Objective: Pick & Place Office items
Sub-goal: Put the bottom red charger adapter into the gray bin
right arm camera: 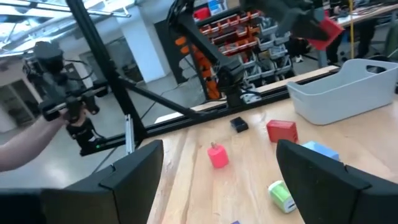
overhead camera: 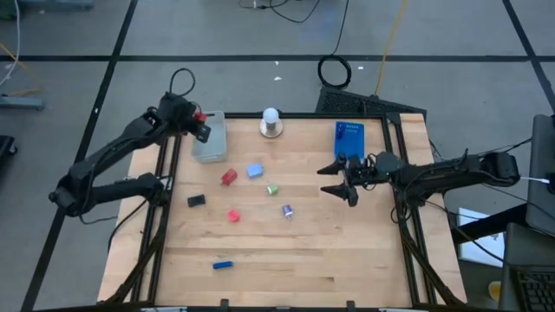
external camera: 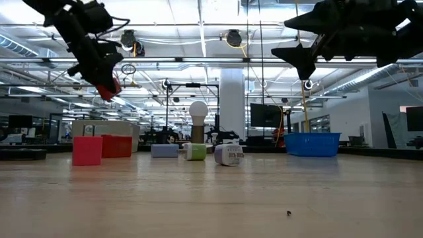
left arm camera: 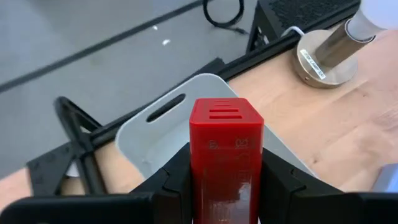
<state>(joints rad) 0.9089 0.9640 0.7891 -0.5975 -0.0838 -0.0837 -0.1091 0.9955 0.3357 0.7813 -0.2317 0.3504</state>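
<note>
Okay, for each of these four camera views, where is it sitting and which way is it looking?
High: overhead, straight down; both arms, left claw over grey tray.
Low: tabletop height, level toward the room; arms overhead.
Left wrist: above the tray, own fingers clamping red block.
Right wrist: across the table, own open fingers.
Shared: red block, also in low view.

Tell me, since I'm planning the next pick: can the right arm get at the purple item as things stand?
Probably yes. The right gripper hangs open above the table, and the purple item lies alone on bare wood toward the middle from it, with nothing between. The left gripper, shut on a red block, is far off over the grey tray.
</note>
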